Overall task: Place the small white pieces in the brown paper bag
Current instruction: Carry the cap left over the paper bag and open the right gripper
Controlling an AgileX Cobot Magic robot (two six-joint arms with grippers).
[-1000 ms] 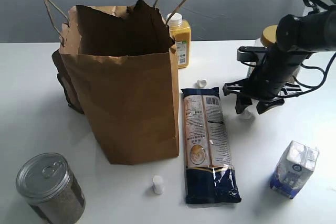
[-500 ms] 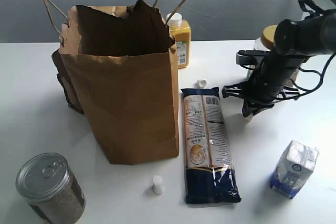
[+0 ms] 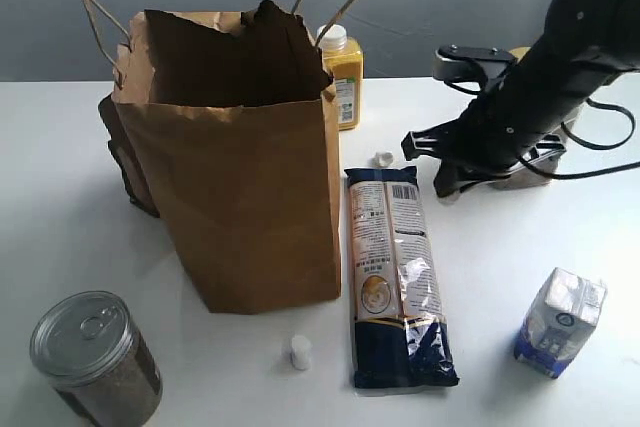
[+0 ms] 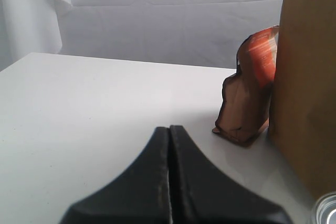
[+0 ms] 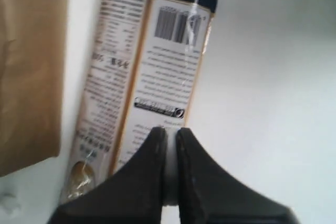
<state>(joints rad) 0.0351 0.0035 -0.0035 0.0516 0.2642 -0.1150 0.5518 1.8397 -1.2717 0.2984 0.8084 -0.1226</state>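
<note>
The brown paper bag (image 3: 240,157) stands upright and open at the left-centre; its side also shows in the left wrist view (image 4: 307,77). My right gripper (image 3: 447,185) hangs above the table to the right of the long packet, shut on a small white piece (image 5: 170,174) that sits between its fingers. A second white piece (image 3: 382,158) lies behind the packet's far end. A third (image 3: 300,351) lies in front of the bag and shows blurred in the right wrist view (image 5: 8,203). My left gripper (image 4: 169,129) is shut and empty over bare table, out of the exterior view.
A long pasta packet (image 3: 397,277) lies right of the bag. A blue-and-white carton (image 3: 562,322) stands front right, a metal-lidded can (image 3: 95,357) front left, a yellow bottle (image 3: 343,72) behind the bag. A dark pouch (image 3: 125,162) leans on the bag's left side.
My right gripper closed on the white piece that lay on the table, then rose and moved left towards the packet with it. The left arm stayed still.
</note>
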